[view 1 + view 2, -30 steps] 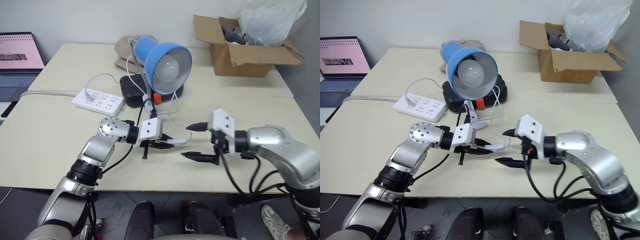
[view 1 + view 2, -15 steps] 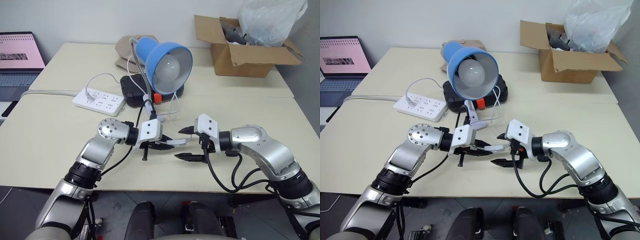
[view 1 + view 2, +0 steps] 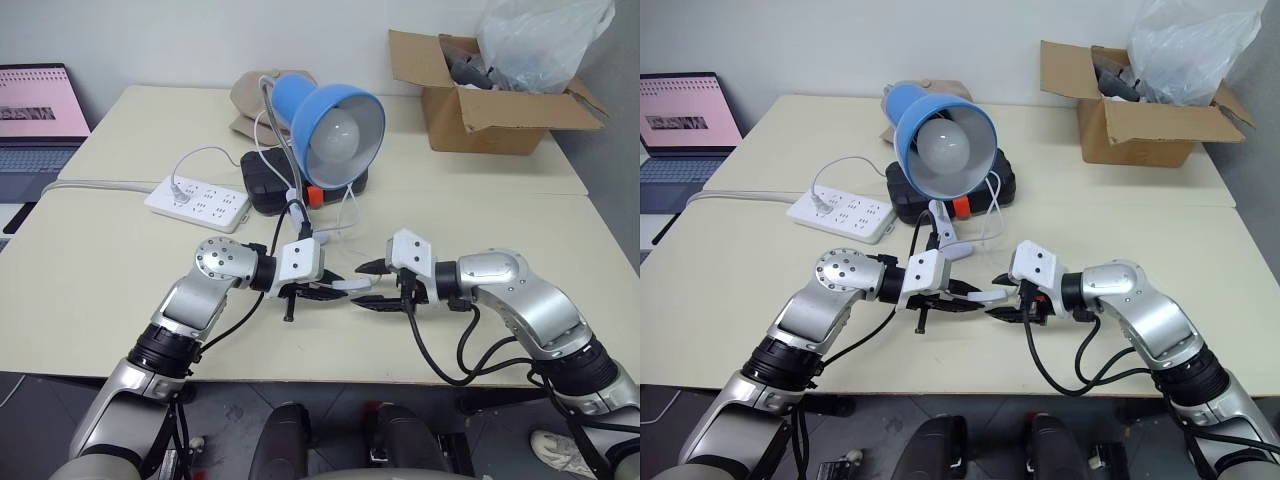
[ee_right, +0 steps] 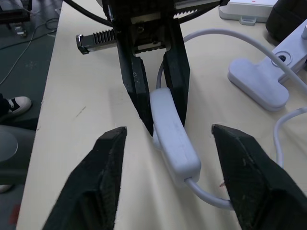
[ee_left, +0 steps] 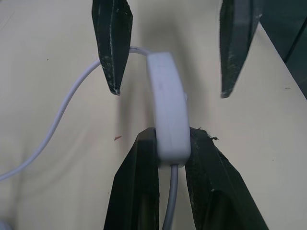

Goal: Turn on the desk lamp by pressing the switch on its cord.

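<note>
left end effector (image 3: pixel 340 285): clamped shut | right end effector (image 3: pixel 371 286): fingers parted, facing left one

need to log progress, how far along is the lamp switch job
Done: the left gripper is shut on the switch, holding it above the table. In hand: the right gripper straddles the switch's free end, fingers apart on either side, not pressing. Left: pressing it; the desk lamp bulb looks unlit.
</note>
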Tool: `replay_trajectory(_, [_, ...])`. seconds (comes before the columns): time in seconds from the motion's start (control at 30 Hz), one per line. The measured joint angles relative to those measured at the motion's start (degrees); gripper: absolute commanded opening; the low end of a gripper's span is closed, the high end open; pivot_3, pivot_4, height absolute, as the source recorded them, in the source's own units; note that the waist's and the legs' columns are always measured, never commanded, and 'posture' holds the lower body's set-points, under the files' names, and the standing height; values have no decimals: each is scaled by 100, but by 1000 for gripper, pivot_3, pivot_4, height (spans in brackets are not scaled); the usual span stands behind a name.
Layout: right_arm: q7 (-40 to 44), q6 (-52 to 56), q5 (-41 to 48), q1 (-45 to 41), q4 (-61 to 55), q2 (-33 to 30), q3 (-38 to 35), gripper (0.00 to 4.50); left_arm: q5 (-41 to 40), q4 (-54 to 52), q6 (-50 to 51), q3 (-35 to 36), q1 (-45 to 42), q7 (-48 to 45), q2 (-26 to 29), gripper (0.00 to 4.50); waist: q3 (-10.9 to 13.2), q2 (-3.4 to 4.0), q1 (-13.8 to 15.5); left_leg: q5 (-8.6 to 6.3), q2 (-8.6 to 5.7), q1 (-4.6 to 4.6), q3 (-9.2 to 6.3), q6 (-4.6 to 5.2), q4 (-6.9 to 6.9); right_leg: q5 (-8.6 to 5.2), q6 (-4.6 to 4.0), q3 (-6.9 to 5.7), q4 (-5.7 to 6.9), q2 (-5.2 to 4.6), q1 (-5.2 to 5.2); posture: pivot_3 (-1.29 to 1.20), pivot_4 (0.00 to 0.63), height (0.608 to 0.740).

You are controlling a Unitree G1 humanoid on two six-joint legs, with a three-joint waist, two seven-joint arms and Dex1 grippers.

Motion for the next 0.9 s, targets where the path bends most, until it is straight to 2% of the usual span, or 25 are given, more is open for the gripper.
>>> replay_trajectory(0.03, [27, -88, -62, -14, 33, -1, 35, 1665, 0, 0, 3, 0, 0, -2, 0, 410, 0, 0, 0, 0, 0, 0, 0, 0, 0, 0, 0, 0, 0, 0, 0, 0, 150, 740])
replay_trajectory(0.17, [148, -376, -309, -82, 117, -33, 114, 849, -4, 0, 4, -2, 0, -26, 8, 409, 0, 0, 0, 0, -1, 0, 0, 0, 0, 0, 0, 0, 0, 0, 0, 0, 150, 740])
replay_trajectory(0.27, [283, -618, -475, -89, 168, -47, 176, 648, 6, -10, -8, -12, 0, -73, 48, 409, 0, 0, 0, 0, 0, 0, 0, 0, 0, 0, 0, 0, 0, 0, 0, 0, 150, 740])
replay_trajectory(0.63, [535, -910, -639, -98, 267, -40, 166, 540, 24, -16, -69, -18, -1, -128, 53, 409, 0, 0, 1, 0, 0, 0, 0, 0, 0, 0, 0, 0, 0, 0, 0, 0, 150, 740])
replay_trajectory(0.7, [549, -910, -639, -98, 274, -27, 149, 1237, 25, -16, -93, -18, -2, -128, 56, 409, 0, 0, 1, 0, 0, 0, 1, 0, 0, 0, 0, 0, 0, 0, 0, 0, 150, 740])
replay_trajectory(0.9, [519, -903, -643, -88, 412, 31, 92, 2606, 19, -16, -36, -8, -12, -15, 32, 409, 0, 0, 0, 0, 0, 0, 1, 0, 1, 0, 0, 0, 1, 0, 0, 0, 150, 740])
